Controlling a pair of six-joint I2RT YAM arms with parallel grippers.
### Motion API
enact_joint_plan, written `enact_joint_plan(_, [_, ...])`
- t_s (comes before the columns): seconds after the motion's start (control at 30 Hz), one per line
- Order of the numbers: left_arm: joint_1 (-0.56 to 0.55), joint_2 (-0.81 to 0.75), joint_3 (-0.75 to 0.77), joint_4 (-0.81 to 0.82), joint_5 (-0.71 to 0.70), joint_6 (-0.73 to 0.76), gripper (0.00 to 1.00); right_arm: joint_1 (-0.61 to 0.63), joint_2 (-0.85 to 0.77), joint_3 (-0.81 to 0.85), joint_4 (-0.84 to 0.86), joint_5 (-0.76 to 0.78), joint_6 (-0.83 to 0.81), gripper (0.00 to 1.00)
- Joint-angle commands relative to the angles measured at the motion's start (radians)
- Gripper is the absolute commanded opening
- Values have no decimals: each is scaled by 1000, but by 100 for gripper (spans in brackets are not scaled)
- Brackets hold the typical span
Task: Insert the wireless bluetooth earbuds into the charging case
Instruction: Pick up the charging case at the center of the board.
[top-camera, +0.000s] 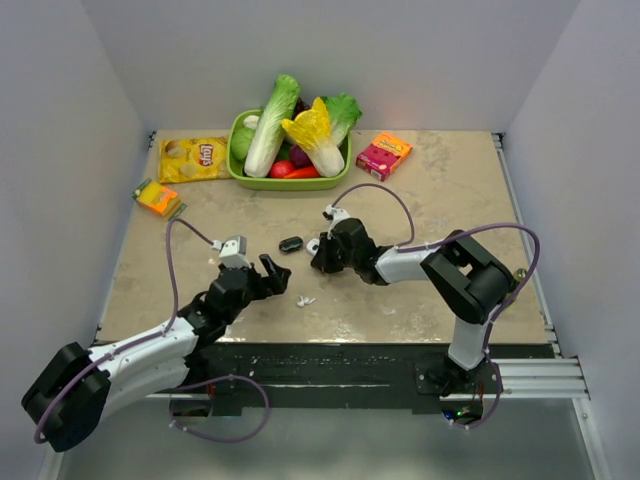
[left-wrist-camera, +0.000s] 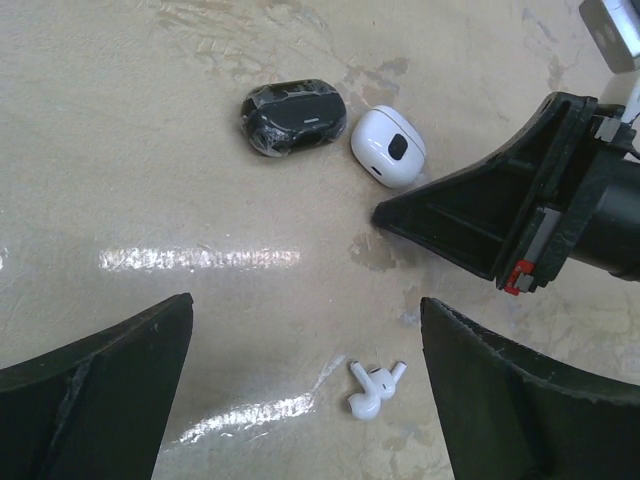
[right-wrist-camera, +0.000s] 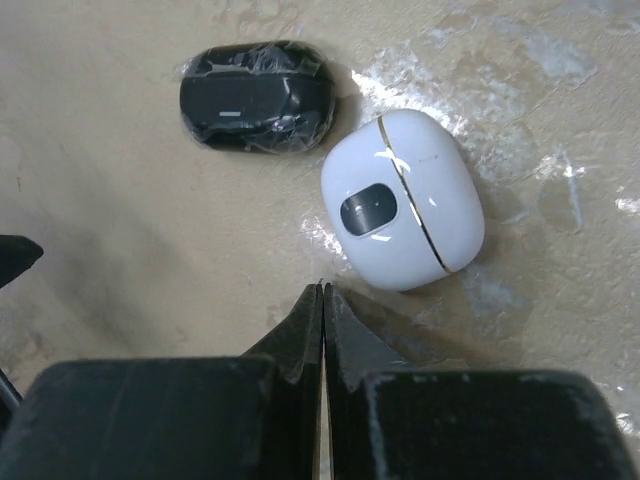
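The white charging case (right-wrist-camera: 403, 198) lies closed on the table with its dark spot facing up; it also shows in the left wrist view (left-wrist-camera: 388, 146) and the top view (top-camera: 314, 246). Two white earbuds (left-wrist-camera: 376, 389) lie loose together on the table, seen small in the top view (top-camera: 305, 300). My left gripper (left-wrist-camera: 307, 305) is open and empty, its fingers spread above the table, to the left of the earbuds. My right gripper (right-wrist-camera: 323, 290) is shut and empty, its tip just short of the case's near edge (top-camera: 318, 255).
A black plastic-wrapped case (right-wrist-camera: 256, 96) lies just left of the white case (top-camera: 291, 244). At the back are a green bowl (top-camera: 290, 181) of vegetables, a yellow chip bag (top-camera: 192, 158), a pink box (top-camera: 384, 155) and a small yellow-orange pack (top-camera: 158, 197).
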Motion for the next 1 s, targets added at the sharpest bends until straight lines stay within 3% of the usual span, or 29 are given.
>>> enact_joint_plan(0.0, [-1, -45, -11, 13, -45, -15, 100, -26, 16, 28, -9, 74, 33, 0])
enact_joint_plan(0.4, [-1, 3, -26, 59, -39, -41, 99, -32, -21, -18, -4, 94, 11, 0])
enact_joint_plan(0.6, [-1, 36, -28, 168, 6, -36, 87, -27, -227, -133, -44, 90, -1, 0])
enact_joint_plan(0.8, [-3, 234, 59, 309, 164, -13, 84, -20, -530, -256, -213, 140, -49, 15])
enact_joint_plan(0.97, [-10, 412, 279, 173, 159, 50, 88, -17, -722, -291, -326, 146, -78, 32])
